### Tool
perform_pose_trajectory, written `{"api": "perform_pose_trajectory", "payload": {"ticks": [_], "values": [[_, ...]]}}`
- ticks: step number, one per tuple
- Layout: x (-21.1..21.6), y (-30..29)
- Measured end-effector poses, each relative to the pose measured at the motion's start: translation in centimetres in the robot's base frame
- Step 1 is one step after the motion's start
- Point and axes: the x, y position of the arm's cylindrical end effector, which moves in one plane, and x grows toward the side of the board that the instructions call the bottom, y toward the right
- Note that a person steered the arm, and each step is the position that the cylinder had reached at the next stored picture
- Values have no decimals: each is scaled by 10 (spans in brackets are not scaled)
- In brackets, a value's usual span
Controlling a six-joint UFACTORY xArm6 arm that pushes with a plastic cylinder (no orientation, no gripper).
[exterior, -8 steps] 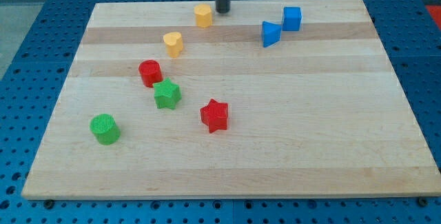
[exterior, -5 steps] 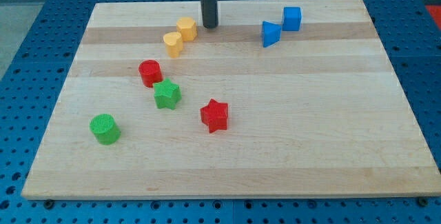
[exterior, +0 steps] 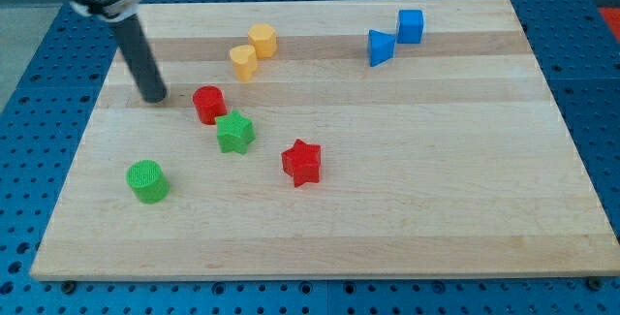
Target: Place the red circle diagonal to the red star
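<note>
The red circle (exterior: 209, 104) is a short red cylinder on the wooden board, left of centre. The red star (exterior: 302, 163) lies lower and to the right of it, near the board's middle. A green star (exterior: 234, 133) sits between them, just below and right of the red circle, nearly touching it. My tip (exterior: 153, 98) rests on the board a short way to the left of the red circle, with a small gap between them. The dark rod rises from it toward the view's top left.
A yellow heart-like block (exterior: 243, 62) and a yellow hexagon-like block (exterior: 263, 40) touch each other above the red circle. A blue triangle (exterior: 380, 47) and a blue cube (exterior: 411, 26) sit at the top right. A green cylinder (exterior: 147, 181) stands at the lower left.
My tip pushed the yellow hexagon down-left against the yellow heart, then swept from the top centre to the left side, ending just left of the red circle. Other blocks stayed put.
</note>
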Motion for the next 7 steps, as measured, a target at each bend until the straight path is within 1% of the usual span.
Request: {"api": "perform_pose_trajectory", "payload": {"ticks": [1,2,5,6,7], "values": [[19,48],[21,112],[20,112],[-1,105],[-2,158]]}}
